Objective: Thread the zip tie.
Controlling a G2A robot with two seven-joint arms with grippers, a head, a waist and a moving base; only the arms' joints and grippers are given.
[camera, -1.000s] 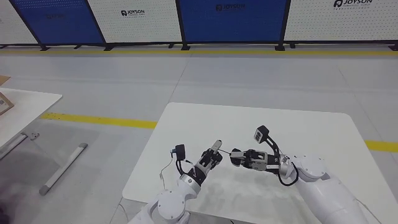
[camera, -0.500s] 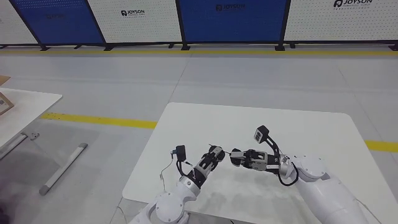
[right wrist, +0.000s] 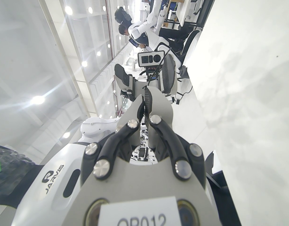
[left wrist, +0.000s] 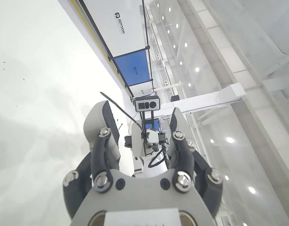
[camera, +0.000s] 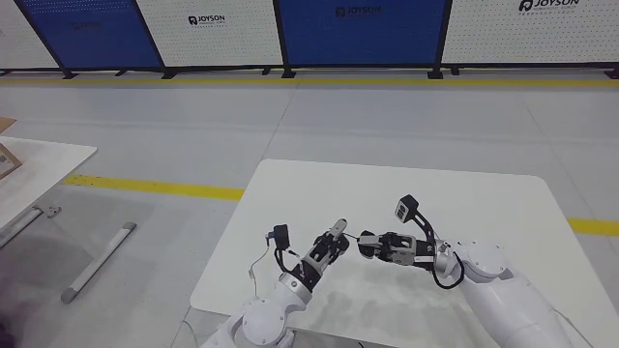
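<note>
the right gripper [right wrist: 144, 96] has its jaws pressed together on the black zip tie [right wrist: 158, 68], pinching it near one end. from the pinch the strap runs straight out past that gripper's fingertips as a thin free length.

the left gripper [left wrist: 141, 121] faces the right gripper [left wrist: 142, 134] head-on and sits just beside it, not touching it. its jaws stand wide apart with nothing between the pads.

through that gap the left wrist view gives the clearest look at the zip tie [left wrist: 116, 107]: a slanted strap ending in a pointed tip out beyond the right gripper. whether that tip reaches one of the left gripper's pads cannot be told.

the right wrist view gives the grip itself, with the ribbed pads closed on the strap. farther off it shows the left gripper [right wrist: 144, 71] with both fingers spread, and the strap crosses in front of one of them.

in the top view the left gripper [camera: 336, 235] and right gripper [camera: 367, 243] are nose to nose, and the strap shows as a thin dark line from the right gripper's tips toward the left gripper's fingers. the white table [camera: 435, 188] lies under the right gripper.
</note>
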